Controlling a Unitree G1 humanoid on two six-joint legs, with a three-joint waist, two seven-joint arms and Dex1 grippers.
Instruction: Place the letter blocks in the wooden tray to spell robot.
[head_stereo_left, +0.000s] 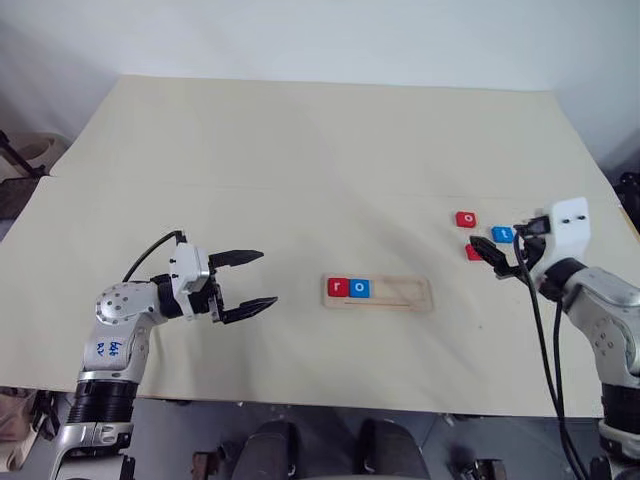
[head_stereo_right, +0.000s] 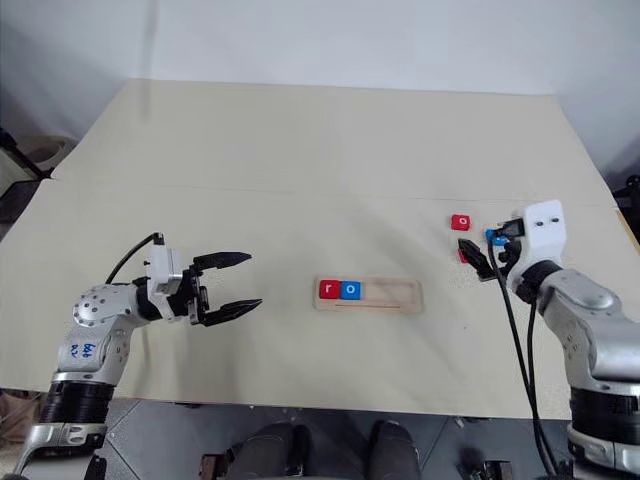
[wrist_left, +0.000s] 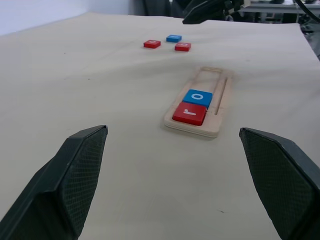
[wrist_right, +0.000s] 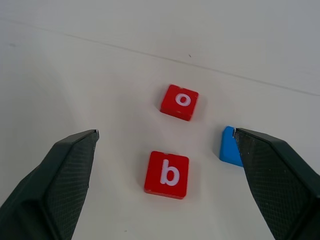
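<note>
Now the wooden tray, a long pale rectangle with rounded corners and a shallow slot, lies flat on the cream cloth of the table, and I take it as the landmark. At the tray's left end sit two flat square tiles side by side in the slot: the red "r" block at the very end, and the blue "o" block touching it on the right; the rest of the slot is bare wood. To the right of the tray and a little farther from the robot, three more tiles lie loose on the cloth: the red "o" block, the red "b" block nearer to the tray, and a blue block (its letter looks like a "t" in the head view). The right gripper hangs just over this group, well to the right of the tray, with its two black, finely ribbed fingers spread wide and holding nothing; in its wrist view the red "b" block lies between the fingers, and one finger covers part of the blue block. The left gripper is to the left of the tray, apart from it, pointing toward the tray's left end, its fingers also spread and empty.
</note>
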